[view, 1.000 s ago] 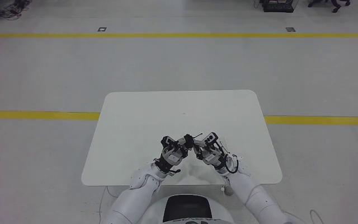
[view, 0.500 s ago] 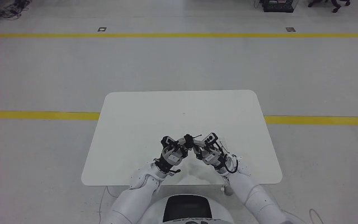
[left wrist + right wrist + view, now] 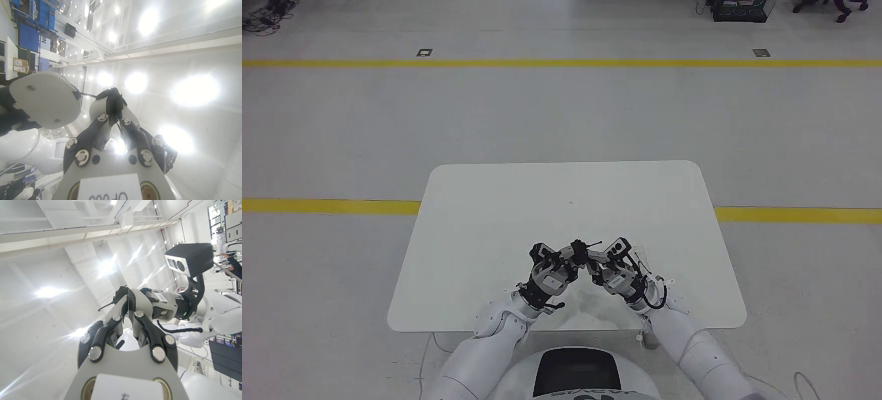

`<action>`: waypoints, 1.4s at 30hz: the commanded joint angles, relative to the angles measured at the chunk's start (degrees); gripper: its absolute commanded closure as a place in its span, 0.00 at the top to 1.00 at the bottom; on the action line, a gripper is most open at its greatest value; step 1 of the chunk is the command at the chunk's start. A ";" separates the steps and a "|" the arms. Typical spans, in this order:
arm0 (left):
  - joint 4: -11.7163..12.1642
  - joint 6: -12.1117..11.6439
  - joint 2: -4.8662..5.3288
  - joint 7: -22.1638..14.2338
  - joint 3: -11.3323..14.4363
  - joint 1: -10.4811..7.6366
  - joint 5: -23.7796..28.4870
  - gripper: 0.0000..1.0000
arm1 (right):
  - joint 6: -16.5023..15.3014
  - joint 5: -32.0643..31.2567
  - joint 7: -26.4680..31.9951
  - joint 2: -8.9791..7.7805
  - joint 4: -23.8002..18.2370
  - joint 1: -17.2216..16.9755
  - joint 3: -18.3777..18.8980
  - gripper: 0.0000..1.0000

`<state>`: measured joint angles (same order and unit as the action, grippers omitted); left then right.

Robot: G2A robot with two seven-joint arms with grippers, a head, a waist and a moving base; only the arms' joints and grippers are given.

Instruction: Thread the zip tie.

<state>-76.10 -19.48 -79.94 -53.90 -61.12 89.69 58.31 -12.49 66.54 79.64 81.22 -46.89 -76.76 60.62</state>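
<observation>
Ceiling lamps (image 3: 194,91) flare white behind the left pincer (image 3: 113,100); table (image 3: 492,200) evenly lit.

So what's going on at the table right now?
Both arms are held up over the near part of the white table, with the grippers tip to tip. The left gripper and the right gripper each appear shut on the black zip tie. A short stretch spans between them and a thin tail pokes out. I can't tell whether the tail is through the head.
</observation>
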 commanded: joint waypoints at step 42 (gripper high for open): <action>0.00 0.00 0.00 0.00 0.00 0.00 0.00 0.00 | 0.00 -1.32 0.00 0.69 1.76 0.50 0.77 0.00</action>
<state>-76.10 -19.48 -79.94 -53.90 -61.11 89.69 58.31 -12.47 65.24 79.64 81.90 -45.17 -76.28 61.38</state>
